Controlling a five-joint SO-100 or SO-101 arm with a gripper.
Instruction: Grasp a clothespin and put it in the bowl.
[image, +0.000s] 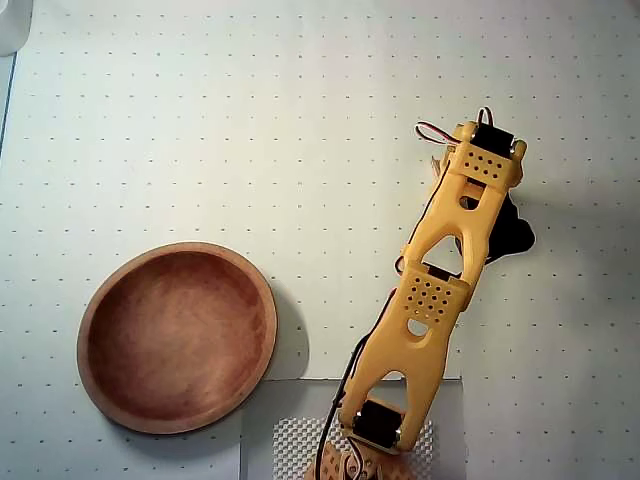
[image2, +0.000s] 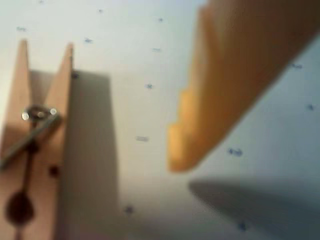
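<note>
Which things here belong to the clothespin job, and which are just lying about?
Belonging to the job:
- clothespin, close to the tool in the wrist view
- bowl, empty
- tool, one yellow finger showing

Lying about:
- dotted mat covering the table
- textured pad at the arm's base

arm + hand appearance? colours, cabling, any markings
The arm is yellow-orange printed plastic: long tapered links with triangular cut-outs and grids of small round holes. Black servo blocks sit at the joints. Red, white and black wires loop out near the wrist, and a dark cable runs along the lower link. In the wrist view one yellow finger of the hand has a stepped edge. No markings visible.
</note>
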